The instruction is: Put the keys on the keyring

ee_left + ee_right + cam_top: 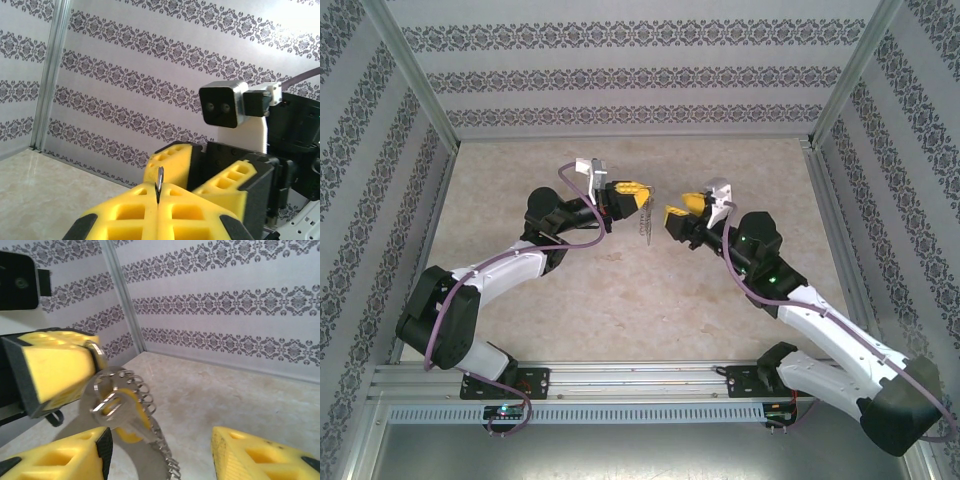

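My left gripper (632, 190) is shut tight on the top edge of the keyring (145, 460). The keyring hangs down from those jaws, its long way up and down. The key (127, 417) with the yellow head lies against it, just in front of my right gripper (678, 210). My right jaws are apart and hold nothing. The right arm is nearer the key, so I think it should reach straight ahead.

Left gripper (157, 199) clamped on thin keyring (160, 178), right gripper (201, 173) opposite, patterned wall (150, 75) behind
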Controlling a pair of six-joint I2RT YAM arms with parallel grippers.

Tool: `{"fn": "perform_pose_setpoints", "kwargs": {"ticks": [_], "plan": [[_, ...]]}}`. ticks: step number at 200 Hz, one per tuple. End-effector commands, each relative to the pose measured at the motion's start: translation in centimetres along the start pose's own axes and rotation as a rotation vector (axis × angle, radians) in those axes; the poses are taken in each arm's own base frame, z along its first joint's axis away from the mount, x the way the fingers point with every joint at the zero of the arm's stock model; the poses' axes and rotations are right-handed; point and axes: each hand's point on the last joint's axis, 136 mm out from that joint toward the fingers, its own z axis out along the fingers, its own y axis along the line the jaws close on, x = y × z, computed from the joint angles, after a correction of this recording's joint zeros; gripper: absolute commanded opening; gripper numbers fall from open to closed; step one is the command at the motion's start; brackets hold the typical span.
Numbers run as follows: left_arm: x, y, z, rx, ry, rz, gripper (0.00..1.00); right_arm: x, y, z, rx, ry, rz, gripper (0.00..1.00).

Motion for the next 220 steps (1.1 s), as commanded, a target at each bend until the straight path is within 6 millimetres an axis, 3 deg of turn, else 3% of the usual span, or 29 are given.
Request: {"fn": "perform_pose_setpoints", "kwargs": {"ticks": [1, 44, 80, 125, 163, 220], "plan": [[-2.6, -2.3, 0.7, 0.085, -0.056, 0.065, 0.0, -0.4, 0.1, 0.0, -0.024, -0.018, -0.026, 0.56], [-2.5, -2.5, 1.0, 0.093, -0.048, 0.06, 0.0, -1.3, 1.2, 0.3, -0.085, -0.035, -0.036, 0.56], [-2.4, -2.7, 1.3, 0.099, -0.051, 0.049, 0.0, -2.2, 0.6, 0.5, -0.056, -0.06, -0.034, 0.55], [-2.0, -2.2, 1.2, 0.101, -0.089, 0.006, 0.0, -5.0, -0.1, -0.3, -0.113, -0.128, 0.067, 0.54], [-1.6, -1.8, 1.3, 0.111, -0.1, -0.031, 0.0, -6.3, 1.6, -1.0, -0.276, -0.115, 0.081, 0.53], [-1.7, -1.6, 1.4, 0.11, -0.108, -0.045, 0.0, -6.0, 3.7, -0.4, -0.46, -0.045, 0.11, 0.52]]}}
